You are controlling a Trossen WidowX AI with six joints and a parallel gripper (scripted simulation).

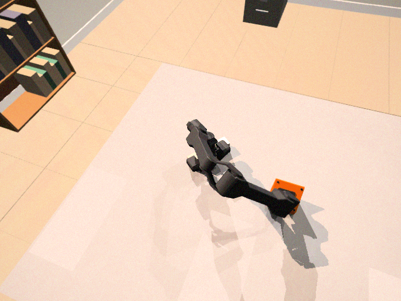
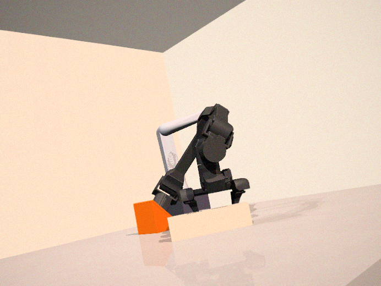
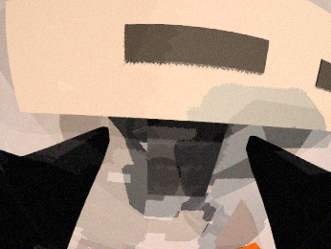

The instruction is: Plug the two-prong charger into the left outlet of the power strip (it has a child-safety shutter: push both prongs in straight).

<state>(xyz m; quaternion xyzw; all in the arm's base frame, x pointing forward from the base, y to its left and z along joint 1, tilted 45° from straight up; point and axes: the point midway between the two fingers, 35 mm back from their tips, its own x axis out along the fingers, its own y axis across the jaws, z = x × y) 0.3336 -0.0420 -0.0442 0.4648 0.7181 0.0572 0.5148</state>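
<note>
Release seems in hand, our gripper wide and empty (white charger's seating: we cannot tell), so next we should check, then back straight off.

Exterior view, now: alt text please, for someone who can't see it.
A black robot arm bends down, its open gripper straddling a white block-like object at a long cream block. An orange block stands by the arm's foot, with pale walls behind.
</note>
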